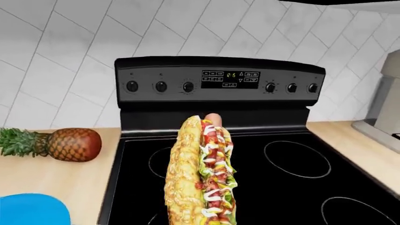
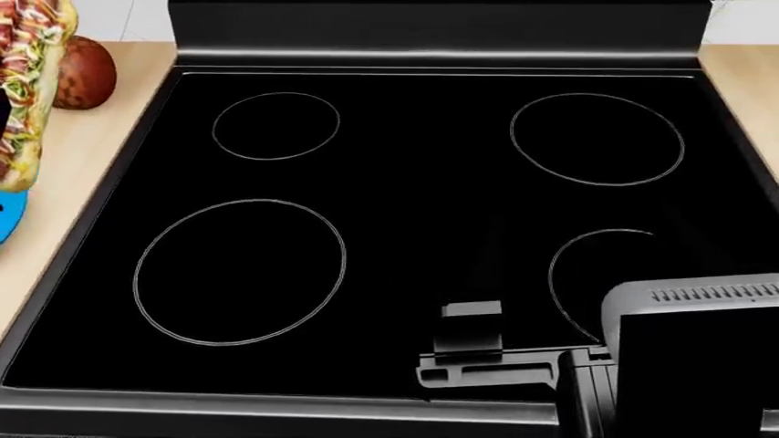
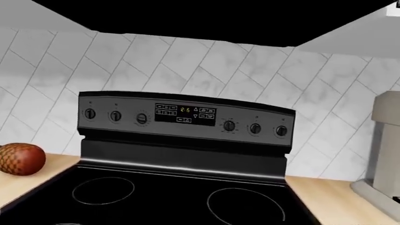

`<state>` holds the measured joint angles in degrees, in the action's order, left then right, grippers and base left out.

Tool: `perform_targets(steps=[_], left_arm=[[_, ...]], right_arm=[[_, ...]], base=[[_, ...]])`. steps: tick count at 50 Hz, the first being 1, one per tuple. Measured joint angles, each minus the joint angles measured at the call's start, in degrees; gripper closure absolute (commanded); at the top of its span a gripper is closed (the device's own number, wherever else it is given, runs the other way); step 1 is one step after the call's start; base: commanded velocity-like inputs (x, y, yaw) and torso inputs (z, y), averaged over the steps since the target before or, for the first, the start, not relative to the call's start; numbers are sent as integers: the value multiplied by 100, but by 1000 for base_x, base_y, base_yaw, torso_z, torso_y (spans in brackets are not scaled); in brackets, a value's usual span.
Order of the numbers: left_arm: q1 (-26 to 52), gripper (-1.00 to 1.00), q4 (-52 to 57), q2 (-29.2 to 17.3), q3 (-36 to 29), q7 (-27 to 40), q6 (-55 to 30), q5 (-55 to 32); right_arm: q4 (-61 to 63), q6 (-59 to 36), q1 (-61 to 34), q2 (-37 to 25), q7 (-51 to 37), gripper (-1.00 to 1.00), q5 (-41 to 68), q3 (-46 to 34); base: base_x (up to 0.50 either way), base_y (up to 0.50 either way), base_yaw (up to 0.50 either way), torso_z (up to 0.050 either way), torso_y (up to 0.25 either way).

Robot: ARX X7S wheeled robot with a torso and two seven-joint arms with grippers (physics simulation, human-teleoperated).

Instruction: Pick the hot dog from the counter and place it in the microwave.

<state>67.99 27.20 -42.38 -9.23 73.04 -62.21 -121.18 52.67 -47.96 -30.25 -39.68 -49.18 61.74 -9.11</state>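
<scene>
Your hot dog (image 1: 203, 173) is off the counter (image 1: 44, 176) and up in the air: in the left wrist view it fills the lower middle, bun long and upright, sausage tip poking out at the far end, with the black stovetop (image 1: 250, 173) behind and under it. In the head view it shows only as a strip at the far left edge (image 2: 27, 82), above the counter's left part, near the pineapple (image 2: 83, 71) and just above a sliver of the blue plate (image 2: 6, 219).

You cannot see the left gripper's fingers in any view, so I cannot tell from the pictures how they stand; judging by the raised bun, they are probably closed on it low down, out of frame.

The main risk is the hold itself. If only 1 end of the long bun is pinched, it could swing or slip during a quick lift, and a drop here would land it on the stovetop or the plate.

The second risk: no microwave door shows in any of the 3 views, only a dark underside above the range (image 3: 187, 14). Moving up blind could knock the bun's top against that overhang or the control panel (image 1: 218, 84).

The right gripper (image 2: 469, 351) hangs low over the stovetop's front edge; whether it is open I cannot tell.
</scene>
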Motion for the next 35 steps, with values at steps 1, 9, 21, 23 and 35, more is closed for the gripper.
perform_targets(steps=[1,9,21,23,35], left_arm=[[-8,100,0,-3,0,-5,2,5],[-56,100,-5,-12,-12,-43,21,58],[-72,100,-33,-22,-61,-77,46,116],[-74,100,-39,-9,-70,-98,55,121],[835,100,-265,48,-233,-49,-14,127]], right_arm=[[-1,1,-1,-3,-2,-100,5,0],[0,12,4,-30,-19,-100,45,8],[18,6,-21,-78,-69,-100,124,15],[19,4,-27,-92,-71,-100,96,16],[-32,26,-120,-56,3,-100,-60,-113]], base=[[0,-500,0,0,0],[-1,-500,0,0,0],[0,-463,0,0,0],[0,0,0,0,0],[0,0,0,0,0]])
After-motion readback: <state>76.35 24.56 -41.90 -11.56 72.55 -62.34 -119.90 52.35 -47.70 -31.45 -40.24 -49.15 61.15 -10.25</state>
